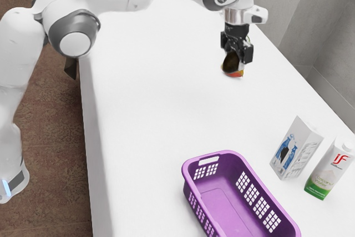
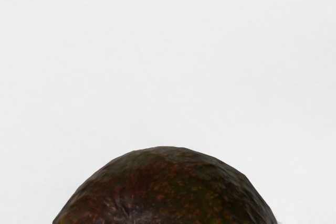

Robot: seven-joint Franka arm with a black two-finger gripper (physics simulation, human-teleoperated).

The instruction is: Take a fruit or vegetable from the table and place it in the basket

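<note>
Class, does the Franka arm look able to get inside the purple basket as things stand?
Probably yes: the basket is open at the top, and the white box and coconut water carton stand beside it, not over it. The gripper, at the dark fruit, would likely need to travel across first.

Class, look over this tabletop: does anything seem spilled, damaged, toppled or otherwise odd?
Nothing stands out. The purple basket, white box and coconut water carton stand upright, with no visible spill or damage. The dark fruit looks whole where it shows; the red-and-yellow thing is too hidden to judge.
</note>
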